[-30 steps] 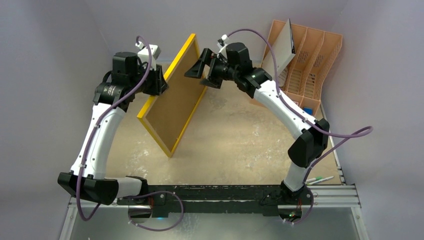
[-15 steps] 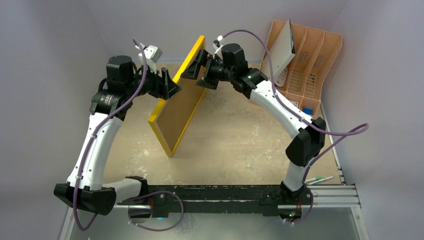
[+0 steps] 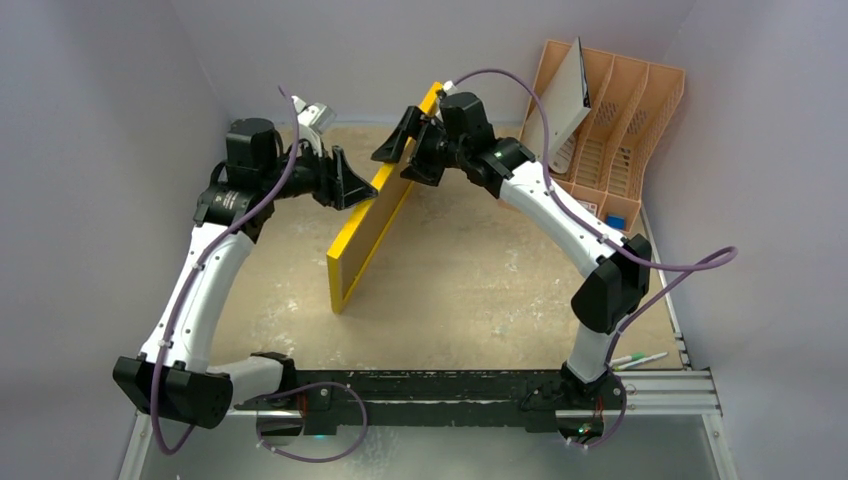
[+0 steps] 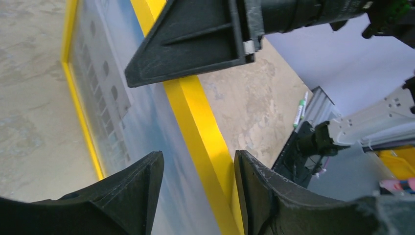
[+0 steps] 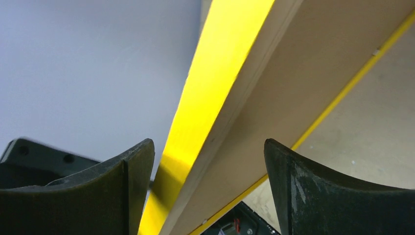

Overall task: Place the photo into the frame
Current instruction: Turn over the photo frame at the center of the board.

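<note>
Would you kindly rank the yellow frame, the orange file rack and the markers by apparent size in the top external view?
1. orange file rack
2. yellow frame, seen nearly edge-on, so it looks slim
3. markers, clearly smallest

Two white-and-black robot arms with dark, wedge-fingered pincers

Behind the left gripper (image 3: 343, 180) and the right gripper (image 3: 408, 150) sit black motor housings (image 3: 250, 145). After those come smooth white link shells (image 3: 200, 290) joined by black elbow blocks (image 3: 612, 290). A purple cable (image 3: 690, 268) trails back from each pincer along its arm. A small white camera box (image 3: 312, 112) sits just above the left pincer, and a green light (image 3: 497, 153) glows just behind the right one. The fingers (image 4: 132, 196) are matte black, triangular and scuffed.
</note>
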You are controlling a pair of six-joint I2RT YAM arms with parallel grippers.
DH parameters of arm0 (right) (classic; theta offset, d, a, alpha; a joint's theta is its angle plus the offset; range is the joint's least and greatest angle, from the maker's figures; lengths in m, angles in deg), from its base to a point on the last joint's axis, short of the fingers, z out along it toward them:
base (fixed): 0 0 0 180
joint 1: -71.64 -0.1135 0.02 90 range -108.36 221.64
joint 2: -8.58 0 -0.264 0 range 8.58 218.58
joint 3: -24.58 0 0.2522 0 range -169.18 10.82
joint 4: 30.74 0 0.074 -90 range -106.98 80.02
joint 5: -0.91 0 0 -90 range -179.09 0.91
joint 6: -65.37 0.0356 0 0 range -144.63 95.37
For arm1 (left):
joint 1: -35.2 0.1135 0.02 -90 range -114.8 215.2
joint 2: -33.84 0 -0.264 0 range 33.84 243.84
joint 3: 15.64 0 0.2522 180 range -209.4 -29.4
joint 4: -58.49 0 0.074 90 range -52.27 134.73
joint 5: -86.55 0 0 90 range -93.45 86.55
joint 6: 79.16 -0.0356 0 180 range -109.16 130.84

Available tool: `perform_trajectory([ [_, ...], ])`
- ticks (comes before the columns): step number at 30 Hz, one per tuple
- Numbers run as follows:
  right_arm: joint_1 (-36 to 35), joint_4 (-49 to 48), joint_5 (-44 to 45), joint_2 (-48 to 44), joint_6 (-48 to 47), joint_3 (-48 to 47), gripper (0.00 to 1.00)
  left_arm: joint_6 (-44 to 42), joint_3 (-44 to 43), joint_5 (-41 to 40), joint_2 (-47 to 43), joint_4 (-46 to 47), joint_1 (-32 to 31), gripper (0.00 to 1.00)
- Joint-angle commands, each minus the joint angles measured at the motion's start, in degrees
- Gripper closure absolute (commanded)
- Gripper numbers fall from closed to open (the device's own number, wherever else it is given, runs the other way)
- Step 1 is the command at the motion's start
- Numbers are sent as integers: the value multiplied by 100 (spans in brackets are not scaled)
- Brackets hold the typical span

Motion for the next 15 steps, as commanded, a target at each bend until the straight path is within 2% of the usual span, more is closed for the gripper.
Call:
perform_trajectory([
  [1, 20, 810, 734, -408, -65, -103, 20, 539, 331, 1147, 22, 1012, -18, 43],
  [4, 42, 1136, 996, -575, -96, -55, 27, 1039, 632, 1599, 79, 1740, -18, 43],
  [8, 125, 1229, 1096, -952, -64, 336, 34, 992, 631, 1610, 234, 1812, -11, 43],
  [11, 307, 1046, 778, -1225, -174, 770, 41, 831, 541, 1349, 370, 1585, -10, 43],
  [15, 703, 408, 25, -1632, -434, 1660, 49, 770, 487, 557, 541, 1352, -1, 43],
])
